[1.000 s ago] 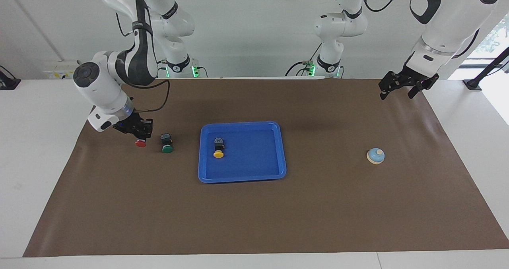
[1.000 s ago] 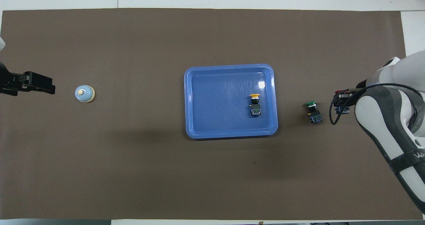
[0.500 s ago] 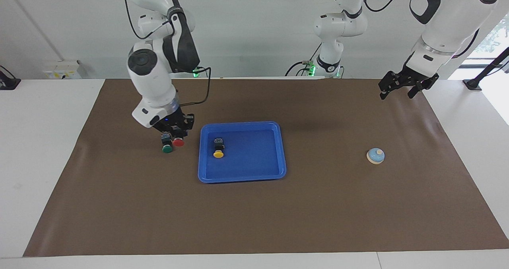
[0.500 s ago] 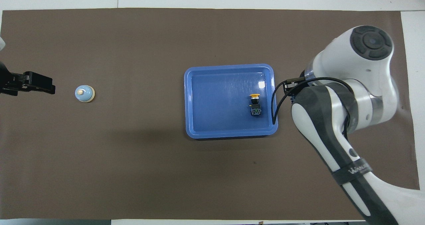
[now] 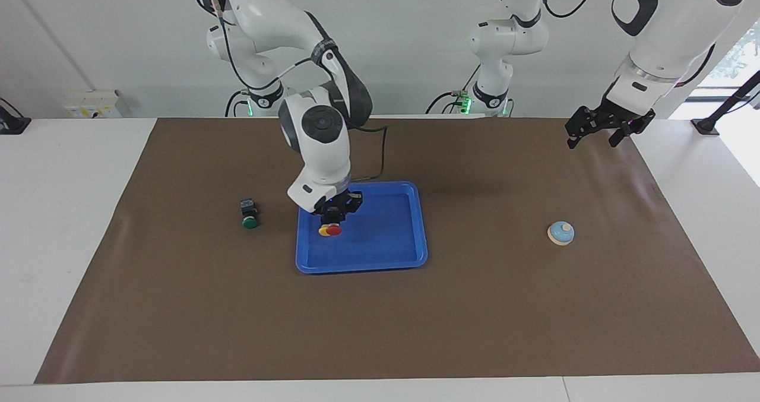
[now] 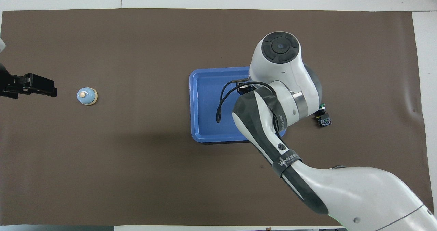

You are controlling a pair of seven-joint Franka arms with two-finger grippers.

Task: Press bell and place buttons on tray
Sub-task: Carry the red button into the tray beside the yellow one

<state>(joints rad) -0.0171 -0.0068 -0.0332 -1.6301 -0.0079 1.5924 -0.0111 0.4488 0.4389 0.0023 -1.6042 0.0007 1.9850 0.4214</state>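
Over the blue tray (image 5: 415,224), your right tool (image 5: 332,219) has carried the red button (image 5: 335,230) across, clenched tight, beside the yellow button (image 5: 323,231). You can drop it now. Your left tool (image 5: 601,130) waits, released.

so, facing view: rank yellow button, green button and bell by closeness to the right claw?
1. Yellow button: in the blue tray, directly under the right claw, which holds the red button.
2. Green button: on the mat beside the tray, toward the right arm's end.
3. Bell: farthest, toward the left arm's end.
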